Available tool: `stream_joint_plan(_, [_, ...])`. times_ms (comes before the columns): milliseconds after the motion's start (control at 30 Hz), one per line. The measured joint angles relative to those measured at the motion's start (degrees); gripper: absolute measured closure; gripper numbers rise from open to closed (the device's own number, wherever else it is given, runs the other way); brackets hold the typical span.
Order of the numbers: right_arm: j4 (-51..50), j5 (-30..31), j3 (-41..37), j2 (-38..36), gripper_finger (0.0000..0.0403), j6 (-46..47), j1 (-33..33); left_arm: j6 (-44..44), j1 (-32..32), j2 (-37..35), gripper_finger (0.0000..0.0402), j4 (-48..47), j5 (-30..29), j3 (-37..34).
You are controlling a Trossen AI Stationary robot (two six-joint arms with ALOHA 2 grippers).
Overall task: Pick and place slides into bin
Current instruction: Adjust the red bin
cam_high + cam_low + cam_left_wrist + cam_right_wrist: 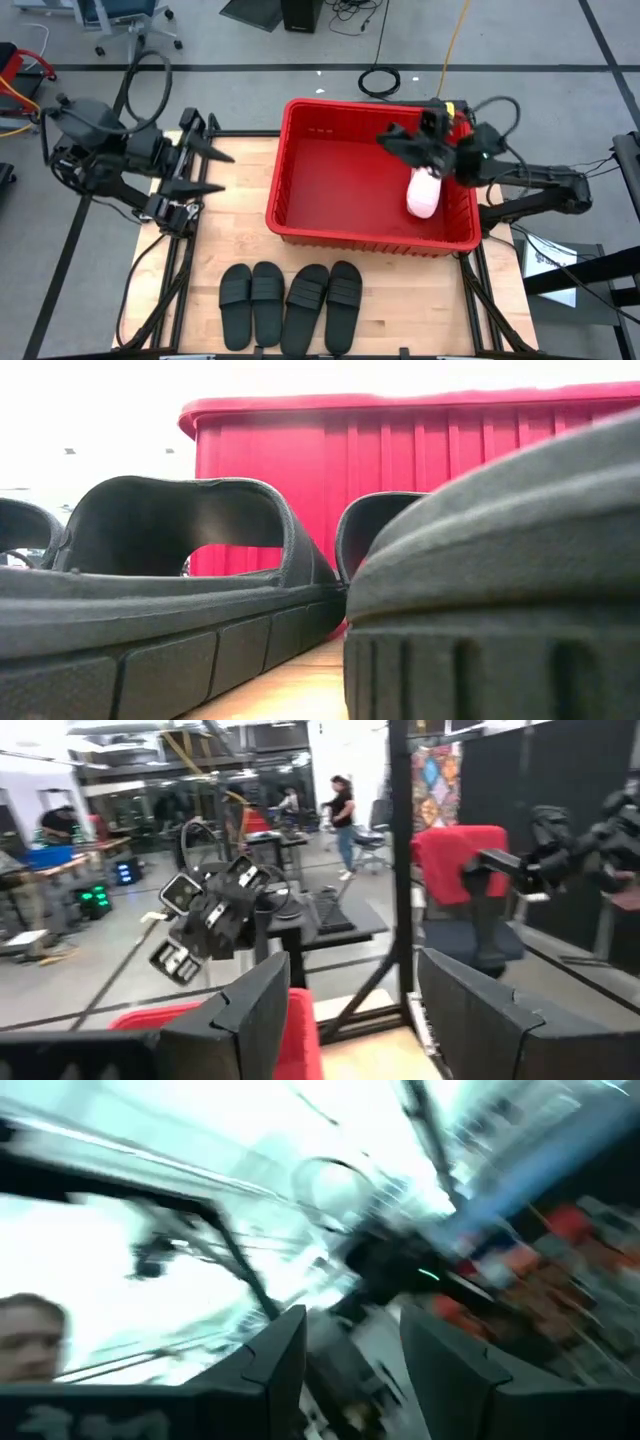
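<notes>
The red bin (300,170) stands on the wooden table's far right part; its wall also shows in the low view (420,470). One pale pink slide (423,192) shows inside the bin near its right wall, below my right arm. My right gripper (398,138) is over the bin, open and empty in its wrist view (350,1370). Four black slides (290,305) lie side by side, soles down, at the table's near edge; they also show close up in the low view (180,590). My left gripper (208,168) is open and empty at the table's far left, also shown in its wrist view (360,1020). A second pink slide is not in view.
Bare wood lies between the bin's left wall and my left gripper (235,190). Dark frame bars run along the table's sides (180,270). Office chairs, cables and people show on the floor beyond the table.
</notes>
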Motion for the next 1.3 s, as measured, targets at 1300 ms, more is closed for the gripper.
stream_joint_plan(1300, [-79.0, 12.8, 35.1, 27.9, 0.0246, -32.1, 37.5, -10.5, -15.2, 5.0, 0.0176, 2.6, -21.8, 0.0])
